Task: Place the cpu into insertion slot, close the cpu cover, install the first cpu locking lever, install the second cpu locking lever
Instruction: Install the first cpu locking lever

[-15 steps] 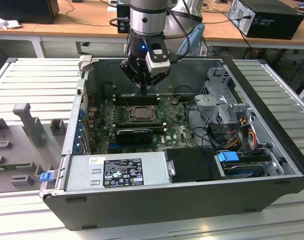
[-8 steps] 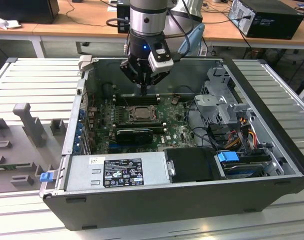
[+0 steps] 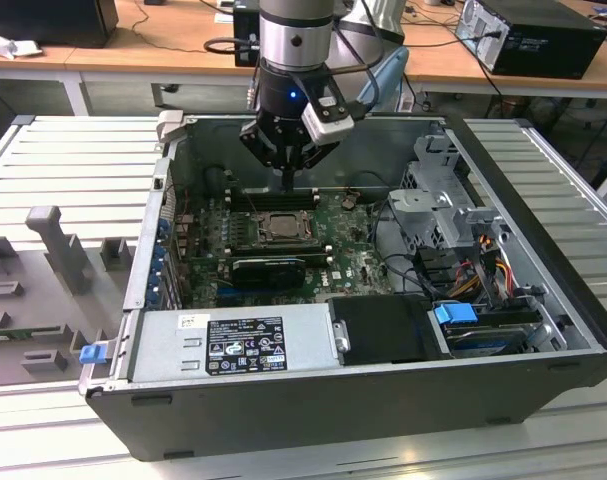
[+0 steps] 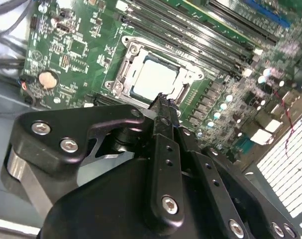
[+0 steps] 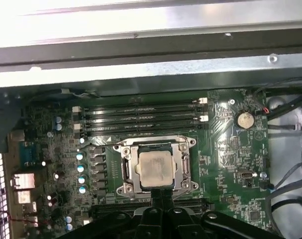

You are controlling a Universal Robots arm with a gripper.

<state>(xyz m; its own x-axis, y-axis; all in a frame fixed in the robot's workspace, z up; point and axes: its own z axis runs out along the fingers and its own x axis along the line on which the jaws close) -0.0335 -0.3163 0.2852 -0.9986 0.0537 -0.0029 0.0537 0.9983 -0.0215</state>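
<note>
Open computer case on a ribbed metal bench, with the green motherboard lying flat on the case floor; all positions are given relative to the motherboard.

The cpu, its dull grey metal top upward, is seated in the socket near the middle of the motherboard. It is also seen in the second wrist view and in the exterior view. The cpu cover lies flat on the socket, and its silvery frame surrounds the cpu top, which shows through the square opening; the frame is equally flat in the second wrist view. Whether the locking levers are latched cannot be told.

The arm stands over the motherboard with its black fingers pointing straight down above the board. In both wrist views the fingers are pressed together with nothing held between them, their tips close to one edge of the cover. Contact with the board or cover cannot be made out.

Rows of long black memory slots run across the motherboard just beside the socket. A round coin cell sits on the motherboard, well apart from the cpu. A grey power supply with a label lies off the motherboard's edge, inside the case.
</note>
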